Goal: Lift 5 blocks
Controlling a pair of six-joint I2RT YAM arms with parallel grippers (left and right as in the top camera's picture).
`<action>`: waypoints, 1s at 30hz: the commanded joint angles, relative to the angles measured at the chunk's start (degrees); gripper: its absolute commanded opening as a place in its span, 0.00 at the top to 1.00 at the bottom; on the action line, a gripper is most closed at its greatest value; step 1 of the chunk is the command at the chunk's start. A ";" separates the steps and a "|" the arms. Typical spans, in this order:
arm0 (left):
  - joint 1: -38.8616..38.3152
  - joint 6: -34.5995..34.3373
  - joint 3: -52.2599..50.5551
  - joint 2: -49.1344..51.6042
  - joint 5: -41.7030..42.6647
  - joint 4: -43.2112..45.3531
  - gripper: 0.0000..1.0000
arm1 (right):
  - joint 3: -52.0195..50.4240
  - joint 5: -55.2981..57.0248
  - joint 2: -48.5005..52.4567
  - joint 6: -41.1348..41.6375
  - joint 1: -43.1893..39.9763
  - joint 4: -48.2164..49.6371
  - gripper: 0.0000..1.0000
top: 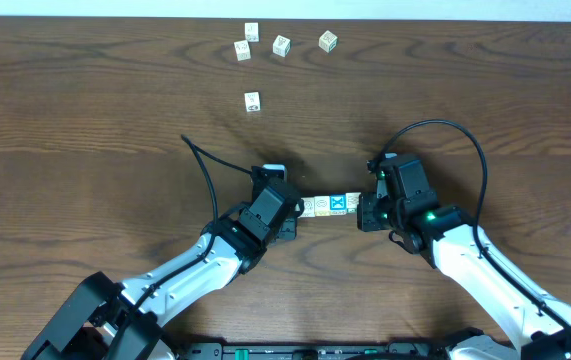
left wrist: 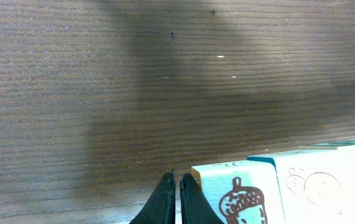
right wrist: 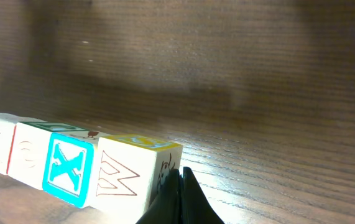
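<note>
Blocks (top: 330,205) lined up face to face in 1 short straight row on the near middle of the table (top: 85,120), squeezed between the 2 grippers. From overhead, about 4 tops showing in the gap, the blue X block (top: 339,204) second from the right of them; ends of the row hidden under the grippers.

Seen from the right wrist: W block (right wrist: 127,174) with a yellowish top at the right end, blue X next to it, then 2 cream faces running off to the left edge. Seen from the left wrist: acorn block (left wrist: 239,198) with its reddish-brown picture at the left end, a cream block (left wrist: 326,186) touching it on the far side. Cannot tell whether the row rests on the wood or hangs just clear of it.

Left gripper (top: 295,212), jaws pressed together with nothing between, tips set against the acorn end. Right gripper (top: 362,212), jaws likewise pinched tight and empty, tips against the side of the W block.

Further out: 5 loose cubes (top: 281,45) well apart from the row, 4 near the far edge, 1 a little nearer. A black cable (top: 205,170) looping off each arm
</note>
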 commanded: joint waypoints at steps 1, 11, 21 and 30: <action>-1.55 -0.24 2.95 -2.03 7.28 2.40 0.93 | 2.12 -13.40 -1.81 -0.81 3.17 1.03 0.99; -1.53 -0.22 2.95 -5.11 7.26 2.38 0.92 | 2.12 -13.40 -1.81 -0.81 3.17 0.68 0.99; -1.55 -0.22 2.95 -6.29 7.28 1.95 0.93 | 2.12 -13.44 -1.84 -0.81 3.17 0.68 0.99; -1.55 -0.22 2.95 -6.29 7.26 1.95 0.93 | 2.34 -13.44 -1.84 -0.61 3.17 0.07 0.99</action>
